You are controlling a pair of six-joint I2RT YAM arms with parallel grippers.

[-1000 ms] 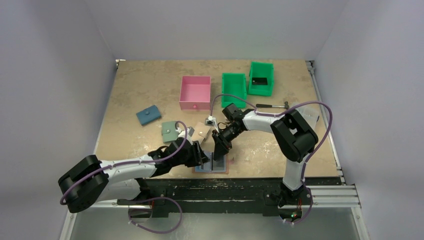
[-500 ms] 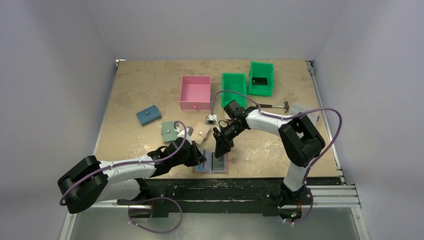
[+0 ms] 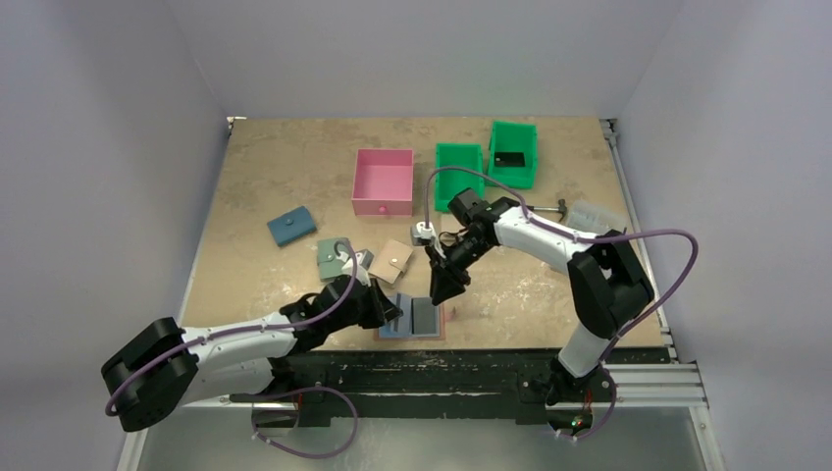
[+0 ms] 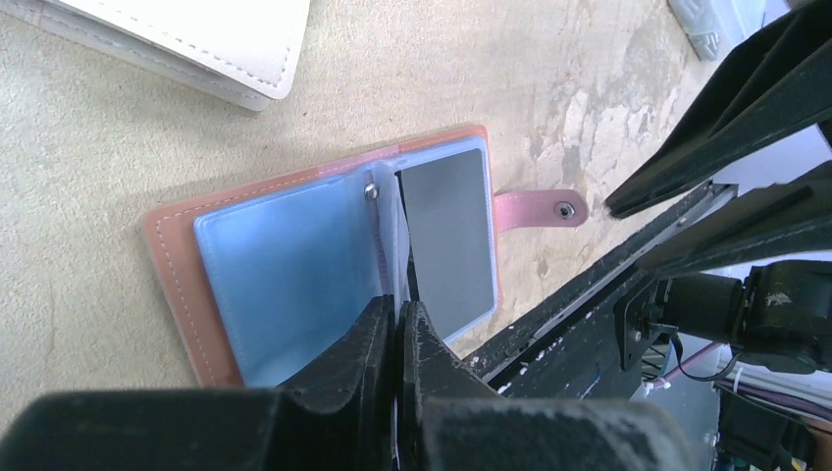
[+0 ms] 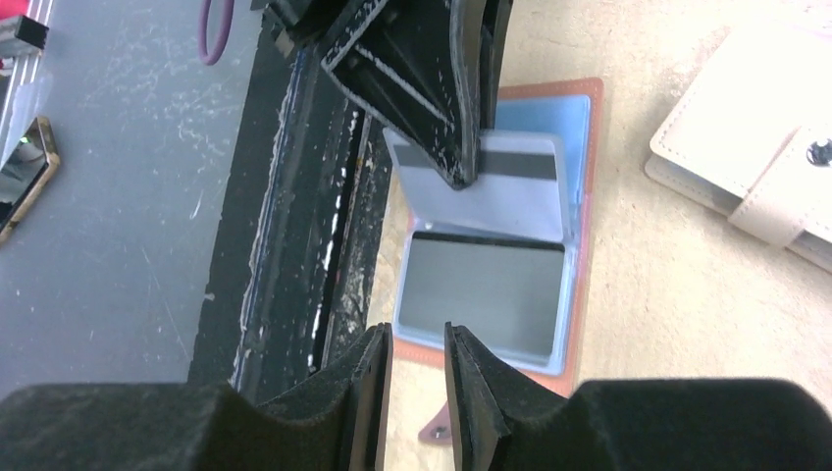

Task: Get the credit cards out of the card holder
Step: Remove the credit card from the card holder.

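The terracotta card holder (image 4: 285, 265) lies open, blue lining up, at the table's 6 o'clock edge, with a grey card (image 4: 446, 235) in one pocket. The left gripper (image 4: 396, 312) pinches a raised clear sleeve (image 5: 417, 196) at the spine, fingers pressed together; inside the sleeve is a pale card (image 5: 520, 201) with a black stripe. The right gripper (image 5: 418, 336) hovers at the holder's 1 o'clock, fingers a narrow slit apart, holding nothing.
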